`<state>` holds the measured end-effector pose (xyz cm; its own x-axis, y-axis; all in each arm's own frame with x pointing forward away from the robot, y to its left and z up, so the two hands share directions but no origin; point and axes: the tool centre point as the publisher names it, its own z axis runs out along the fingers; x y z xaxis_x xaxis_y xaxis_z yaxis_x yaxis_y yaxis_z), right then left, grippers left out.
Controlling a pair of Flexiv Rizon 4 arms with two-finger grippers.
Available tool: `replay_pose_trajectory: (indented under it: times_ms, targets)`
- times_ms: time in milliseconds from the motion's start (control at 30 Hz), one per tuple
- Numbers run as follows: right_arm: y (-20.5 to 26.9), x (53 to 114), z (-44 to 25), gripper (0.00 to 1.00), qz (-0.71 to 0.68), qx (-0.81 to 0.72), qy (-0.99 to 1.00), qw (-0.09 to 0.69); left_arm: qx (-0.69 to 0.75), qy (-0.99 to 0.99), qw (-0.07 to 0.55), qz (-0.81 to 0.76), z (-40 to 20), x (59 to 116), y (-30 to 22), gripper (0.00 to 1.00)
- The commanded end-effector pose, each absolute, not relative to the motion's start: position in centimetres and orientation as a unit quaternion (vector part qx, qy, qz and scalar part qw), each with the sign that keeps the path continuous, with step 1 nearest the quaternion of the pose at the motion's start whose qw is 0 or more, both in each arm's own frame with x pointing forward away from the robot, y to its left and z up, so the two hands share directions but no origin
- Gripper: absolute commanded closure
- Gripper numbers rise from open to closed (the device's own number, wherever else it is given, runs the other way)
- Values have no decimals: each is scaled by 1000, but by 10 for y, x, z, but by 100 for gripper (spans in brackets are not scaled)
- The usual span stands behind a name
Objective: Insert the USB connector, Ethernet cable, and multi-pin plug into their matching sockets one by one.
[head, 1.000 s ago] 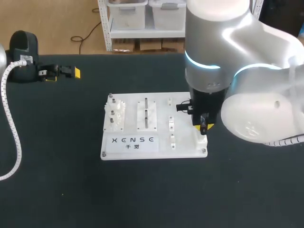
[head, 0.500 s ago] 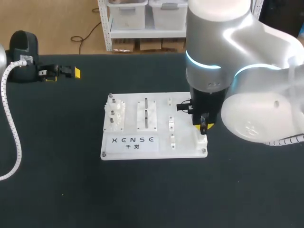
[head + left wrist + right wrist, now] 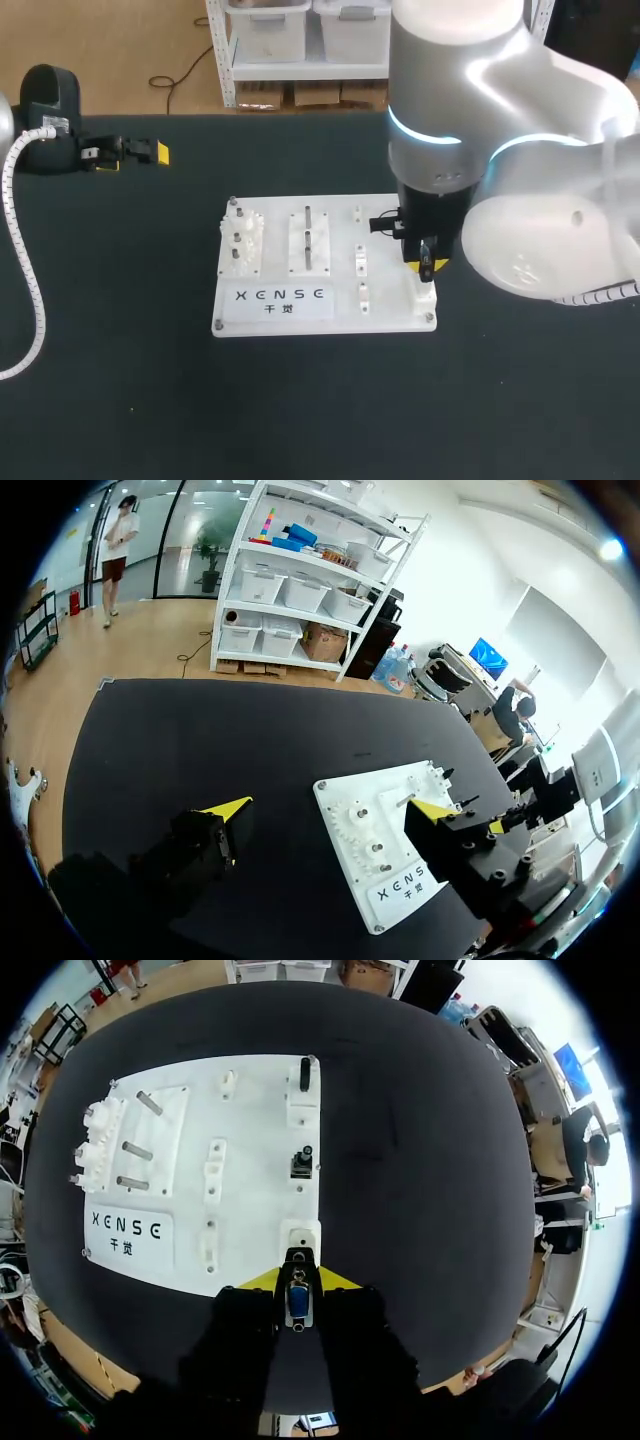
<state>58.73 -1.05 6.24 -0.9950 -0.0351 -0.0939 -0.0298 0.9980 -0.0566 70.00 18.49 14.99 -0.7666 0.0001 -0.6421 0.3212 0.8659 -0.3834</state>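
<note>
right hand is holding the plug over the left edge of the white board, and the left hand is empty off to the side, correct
Not quite. The right hand holds the plug over the right edge of the white board, at its near corner, not the left edge. The head view shows this. The rest stands: the left hand is open and empty, off to the side of the board.

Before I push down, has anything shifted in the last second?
Barely. The right end effector, shut on the multi-pin plug, seems to have crept very slightly toward the middle of the white board. The left end effector, open at the table's far left, and the board itself stayed put.
</note>
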Motion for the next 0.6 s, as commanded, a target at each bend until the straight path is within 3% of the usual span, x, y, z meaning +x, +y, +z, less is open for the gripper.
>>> replay_pose_trajectory:
  times_ms: [33,600]
  targets:
    - [-10,587,62,100,-28,-15,998,49,88,908,330,-243,150,700,185,0]
    - [-15,590,61,100,-27,-7,998,49,88,908,330,-243,150,700,185,0]
